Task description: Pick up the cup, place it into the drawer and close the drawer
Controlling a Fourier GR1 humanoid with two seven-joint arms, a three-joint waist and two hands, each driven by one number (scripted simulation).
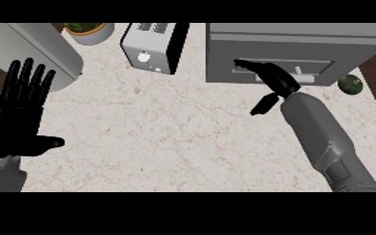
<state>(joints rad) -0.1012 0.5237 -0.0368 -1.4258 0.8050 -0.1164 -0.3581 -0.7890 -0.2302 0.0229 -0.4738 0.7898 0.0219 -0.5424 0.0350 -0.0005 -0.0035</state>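
A grey drawer unit [294, 42] stands at the back right of the counter, with a darker recess low on its front. My right hand [280, 81] is at this recess, fingers straight and pointing up-left along it, thumb [262, 104] spread down and away. It is open, with nothing visibly held. A small pale upright piece [299, 70] shows just beside the hand; I cannot tell whether it is the cup or a handle. No cup shows plainly anywhere. My left hand [23, 112] rests open at the left edge, fingers up.
A silver toaster [150, 47] stands at the back middle. A potted plant [88, 30] sits to its left, beside a large grey rounded appliance [37, 50]. A dark green round object [351, 83] lies right of the drawer unit. The marbled counter [169, 129] spreads between my arms.
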